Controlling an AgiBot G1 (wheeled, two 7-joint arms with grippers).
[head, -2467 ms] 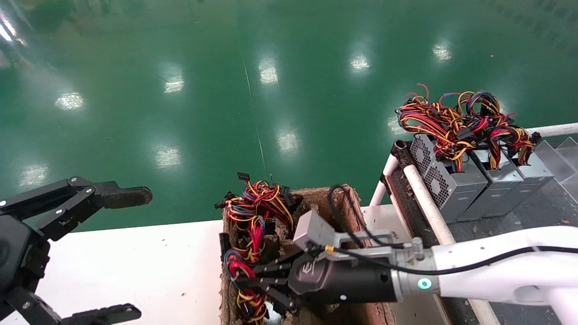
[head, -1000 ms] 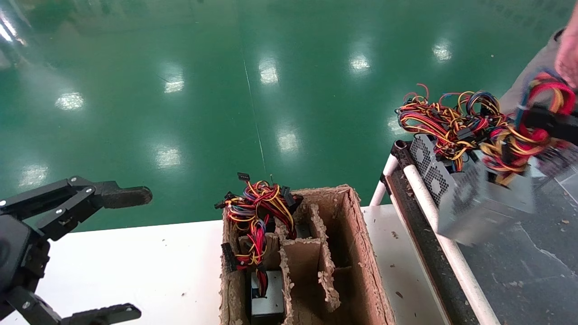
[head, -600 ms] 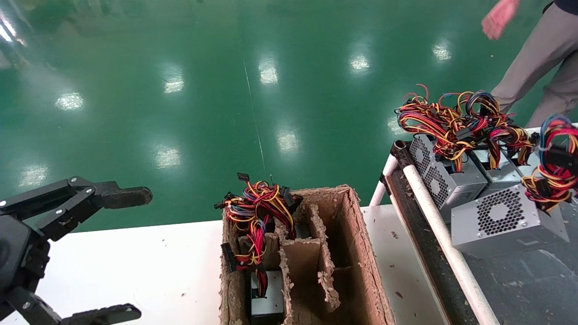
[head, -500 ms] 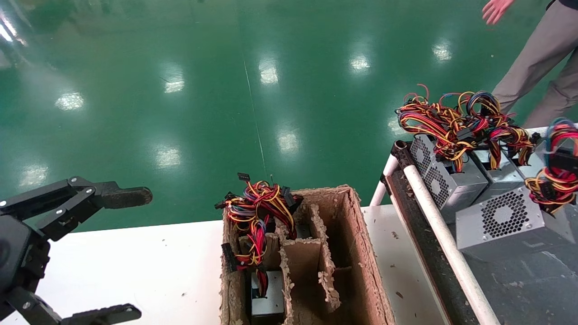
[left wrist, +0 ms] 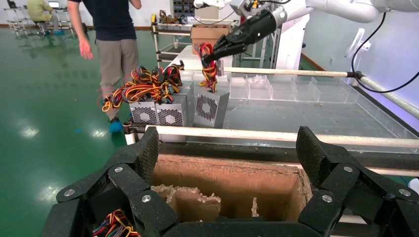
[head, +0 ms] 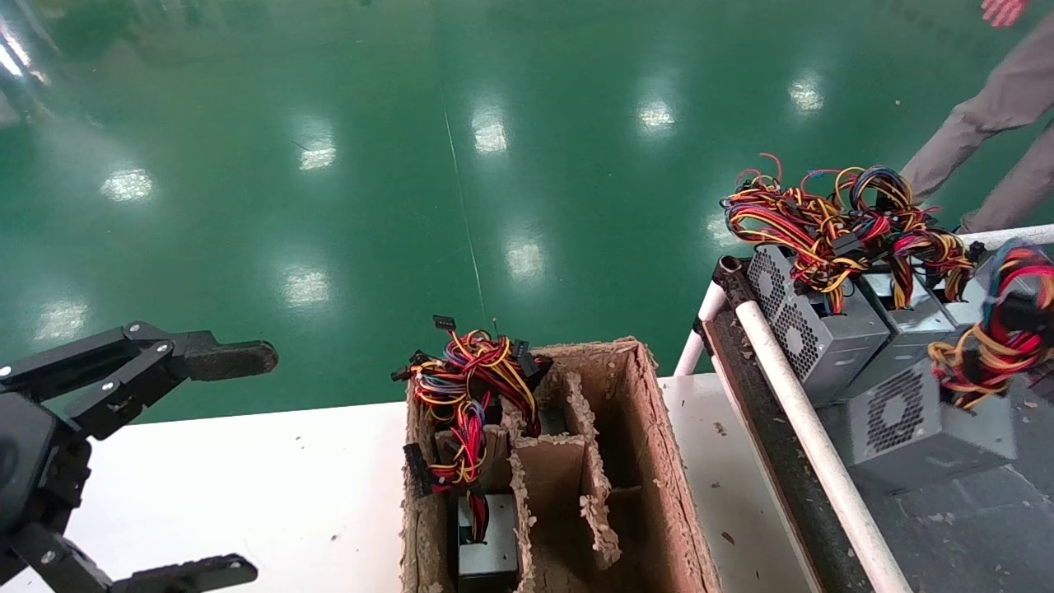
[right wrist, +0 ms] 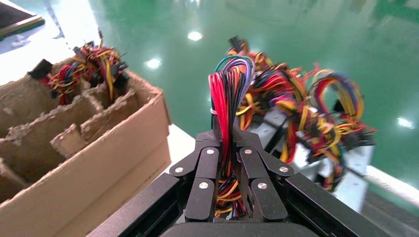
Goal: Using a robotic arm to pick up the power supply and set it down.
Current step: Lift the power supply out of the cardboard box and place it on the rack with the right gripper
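The power supply (head: 930,420), a silver-grey box with a honeycomb vent, hangs by its wire bundle (right wrist: 228,94) low over the dark rack surface (head: 972,535) on the right. The robotic arm (left wrist: 346,7) is my right one, and its right gripper (right wrist: 228,136) is shut on those red, yellow and black wires. In the left wrist view that right gripper (left wrist: 232,39) holds the power supply (left wrist: 211,106) right beside a row of other supplies (left wrist: 158,111). My left gripper (head: 222,465) stays open at the near left, over the white table (head: 247,478).
A brown pulp-cardboard box (head: 650,461) with partitions stands on the table and holds two more wired supplies (head: 465,387). A white rail (head: 790,387) edges the rack. A person (left wrist: 113,49) walks at the rack's far end.
My right gripper lifted the power supply out of the cardboard box and carried it right over the rack. In the last half second it sank and drew closer to the row. The person came into view.
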